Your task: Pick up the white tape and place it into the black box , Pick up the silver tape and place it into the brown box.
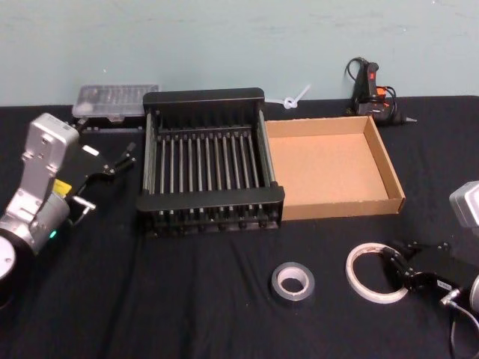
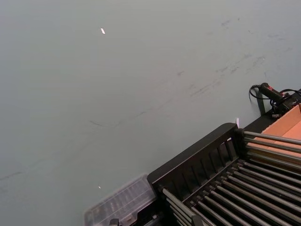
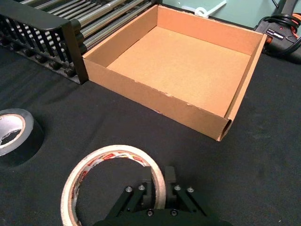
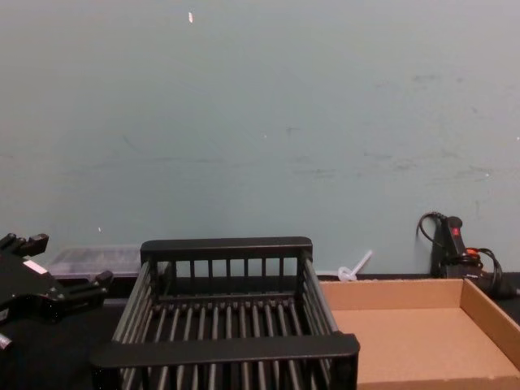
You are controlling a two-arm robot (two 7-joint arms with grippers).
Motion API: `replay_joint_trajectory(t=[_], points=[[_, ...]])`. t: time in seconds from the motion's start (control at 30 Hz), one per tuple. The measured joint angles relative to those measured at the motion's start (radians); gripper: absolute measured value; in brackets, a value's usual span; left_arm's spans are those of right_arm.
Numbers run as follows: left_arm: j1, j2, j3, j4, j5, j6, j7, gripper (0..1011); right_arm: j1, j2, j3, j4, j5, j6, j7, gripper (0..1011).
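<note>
Here, at the lower right of the head view, the right gripper [image 1: 392,264] is closed on the rim of the white tape [image 1: 361,267]. The left gripper [image 1: 114,166] hangs open at the left of the black box [image 1: 212,200].

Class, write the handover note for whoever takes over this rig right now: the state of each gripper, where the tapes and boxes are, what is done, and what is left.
Right gripper: shut on the white tape's rim, roll on the table in front of the brown box.
Left gripper: open, holding nothing, parked left of the black box.
Silver tape: on the table, front centre, untouched.
Done: white tape gripped. Both boxes hold nothing.
Left: lift white tape into the black box; silver tape into the brown box.
</note>
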Motion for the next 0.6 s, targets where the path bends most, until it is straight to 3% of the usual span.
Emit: replay_joint_trajectory(t=[0.17,0.6], points=[[0.000,0.000,0.000,0.000,0.000,0.000,0.000,1001,0.000,0.000,0.000,0.000,0.000,0.000,0.000,95],[0.000,0.000,0.000,0.000,0.000,0.000,0.000,1001,0.000,0.000,0.000,0.000,0.000,0.000,0.000,95]])
